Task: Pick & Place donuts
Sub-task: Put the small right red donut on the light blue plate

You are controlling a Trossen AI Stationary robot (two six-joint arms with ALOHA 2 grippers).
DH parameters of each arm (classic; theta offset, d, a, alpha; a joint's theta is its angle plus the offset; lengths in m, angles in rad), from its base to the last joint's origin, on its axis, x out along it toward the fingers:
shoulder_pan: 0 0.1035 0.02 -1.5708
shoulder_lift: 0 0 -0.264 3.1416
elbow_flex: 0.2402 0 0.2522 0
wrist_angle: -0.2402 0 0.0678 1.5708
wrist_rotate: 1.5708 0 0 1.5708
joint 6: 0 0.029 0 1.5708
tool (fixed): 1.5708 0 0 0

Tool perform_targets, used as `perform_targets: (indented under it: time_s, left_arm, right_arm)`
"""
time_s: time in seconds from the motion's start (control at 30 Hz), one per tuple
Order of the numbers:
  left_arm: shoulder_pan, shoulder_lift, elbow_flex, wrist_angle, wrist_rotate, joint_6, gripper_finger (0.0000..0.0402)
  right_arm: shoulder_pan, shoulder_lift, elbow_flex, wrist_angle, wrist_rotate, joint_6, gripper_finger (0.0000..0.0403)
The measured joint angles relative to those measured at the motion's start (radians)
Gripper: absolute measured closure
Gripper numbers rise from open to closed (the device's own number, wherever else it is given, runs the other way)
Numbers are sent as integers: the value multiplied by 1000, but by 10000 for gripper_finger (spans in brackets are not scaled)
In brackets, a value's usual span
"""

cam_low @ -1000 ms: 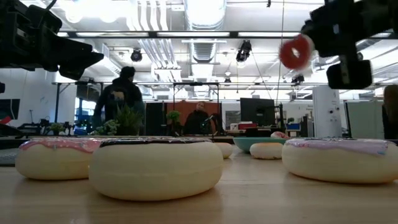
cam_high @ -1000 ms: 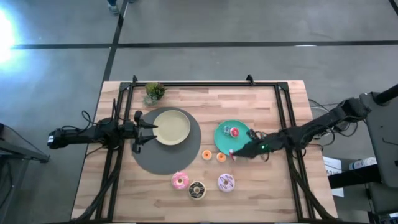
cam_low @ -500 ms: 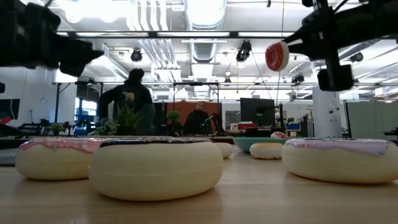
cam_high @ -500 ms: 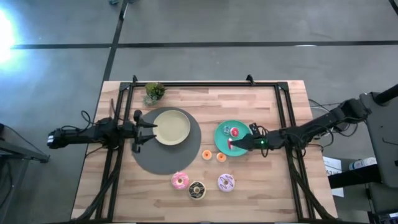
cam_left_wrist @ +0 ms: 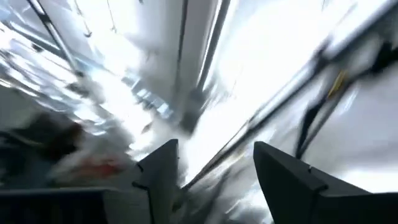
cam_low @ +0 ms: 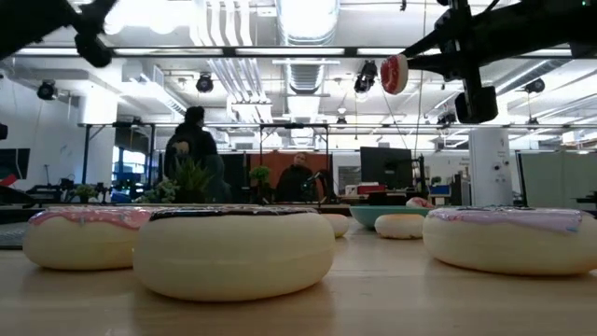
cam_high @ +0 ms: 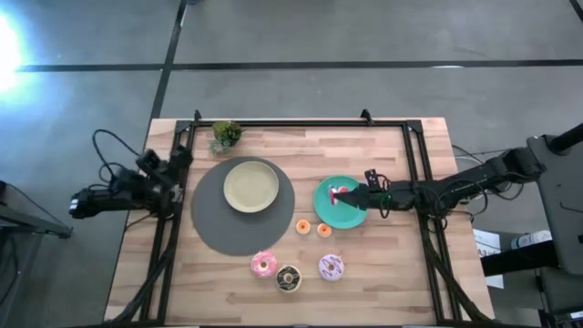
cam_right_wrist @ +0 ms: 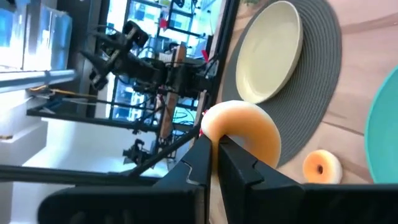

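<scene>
My right gripper [cam_high: 341, 194] is shut on a red mini donut [cam_low: 395, 73] and hovers over the teal plate [cam_high: 326, 208]. In the right wrist view the donut [cam_right_wrist: 245, 134] shows its pale orange underside. Two orange mini donuts [cam_high: 302, 227] [cam_high: 323, 230] lie flat on the wood beside that plate. The pink [cam_high: 264, 265], chocolate [cam_high: 289, 278] and lilac sprinkled [cam_high: 331, 267] donuts lie flat near the table's near edge. My left gripper [cam_high: 178, 159] is open [cam_left_wrist: 211, 168], drawn back at the table's left edge. My right gripper pinches the red mini donut by the part of its ring [cam_right_wrist: 214, 138] nearest the fingers [cam_right_wrist: 198, 158]. The fingers come about level from the table's right side. The donut is lifted clear above the teal plate and stands on edge, slightly tilted.
A beige plate [cam_high: 251, 185] sits on a round grey mat [cam_high: 214, 228] left of centre. A small potted plant [cam_high: 225, 135] stands near the far edge. A black frame [cam_high: 419, 173] runs along the table's sides. People stand in the room beyond the table [cam_low: 193, 140].
My right gripper, still shut on the red mini donut, has moved from beside the orange minis toward the far edge, over the teal plate, and has risen a little. My left arm has pulled back from the beige plate to the table's left edge and tipped upward.
</scene>
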Motion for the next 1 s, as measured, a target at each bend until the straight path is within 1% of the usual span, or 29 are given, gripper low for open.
perform_targets:
  time_s: [0.03, 0.07, 0.1, 0.17, 0.23, 0.27, 0.37, 0.4, 0.43, 0.53, 0.6, 0.67, 0.73, 0.8, 0.87, 0.97, 1.0]
  left_arm:
    - [0, 0, 0, 30, 8, -66, 218]
    - [0, -1, 0, 38, 25, -99, 218]
    - [0, -1, 0, 35, 33, -101, 218]
    - [0, 20, 2, -26, 25, -99, 218]
    - [0, 65, -2, -88, -51, -131, 218]
    - [-1, 97, -9, -105, -109, -184, 218]
    - [0, 206, -11, -104, -291, -414, 218]
    - [0, 243, -11, -102, -328, -462, 218]
    - [1, 284, -11, -100, -346, -479, 218]
    - [1, 415, -11, -88, -354, -523, 218]
    - [1, 503, -3, -53, -404, -580, 218]
    - [2, 577, 24, -52, -452, -601, 218]
    - [2, 655, 80, -46, -469, -577, 218]
    - [2, 746, 157, -51, -458, -506, 218]
    - [2, 841, 257, -48, -440, -369, 218]
    - [2, 993, 410, -57, -378, -87, 218]
    - [2, 1040, 452, -69, -362, -28, 218]
  right_arm:
    - [-5, 0, 0, 0, 0, 0, 390]
    - [-10, 0, 0, 0, 0, 2, 390]
    - [-15, 0, 0, 0, 0, 5, 390]
    - [-27, 0, 0, 2, 1, 7, 390]
    - [-40, 0, 0, 7, 1, 8, 390]
    - [-46, 0, 0, 17, 0, 10, 390]
    - [-64, 0, 0, 67, 0, 9, 390]
    - [-69, 1, 0, 88, 0, 8, 390]
    - [-75, 2, 0, 104, 0, 8, 390]
    - [-85, 2, 1, 119, 0, 9, 390]
    - [-89, 3, 6, 113, 0, 8, 390]
    - [-94, 11, 14, 114, 0, 8, 390]
    - [-100, 25, 26, 113, 7, 10, 390]
    - [-108, 51, 49, 113, 7, 15, 390]
    - [-118, 86, 76, 115, 7, 46, 390]
    - [-134, 144, 125, 115, 21, 94, 390]
    - [-138, 159, 137, 115, 33, 112, 390]
